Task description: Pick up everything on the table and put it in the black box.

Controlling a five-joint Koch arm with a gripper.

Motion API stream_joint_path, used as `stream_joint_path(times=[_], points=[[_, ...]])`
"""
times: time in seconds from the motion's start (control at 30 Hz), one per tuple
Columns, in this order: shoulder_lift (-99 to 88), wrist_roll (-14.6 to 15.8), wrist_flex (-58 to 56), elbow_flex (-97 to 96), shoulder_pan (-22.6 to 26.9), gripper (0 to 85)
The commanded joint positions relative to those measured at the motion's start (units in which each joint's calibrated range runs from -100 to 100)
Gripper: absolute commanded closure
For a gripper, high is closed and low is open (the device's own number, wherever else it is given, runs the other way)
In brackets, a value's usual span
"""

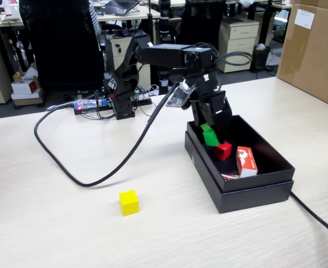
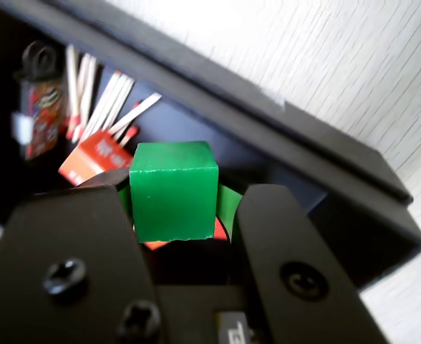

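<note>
While its jaws stand clamped on the green cube, the gripper of the black arm hangs over the black box, the cube held between the two black fingers above the box's interior. In the fixed view the green cube sits just above the red cube, which lies on the box floor near its middle. Beside the red cube, toward the box's near right wall, stands a red-and-white printed carton. The wrist view shows matchsticks with red tips spilling from a red packet on the box floor, and a small red figure-printed item farther along, its nature unclear. The yellow cube rests on the pale wood-grain table, well apart from the box, off its left front corner. A black cable loops across the table between the arm's base and the box. A brown cardboard carton stands beyond the box, at the table's far right.
</note>
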Motion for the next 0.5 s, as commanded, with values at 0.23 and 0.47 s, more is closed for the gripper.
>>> stream_joint_path(times=[0.23, 0.47], points=[[2.3, 1.3, 2.5, -2.0, 0.3, 59.5], [-2.2, 1.3, 2.5, -3.2, 0.2, 46.8]])
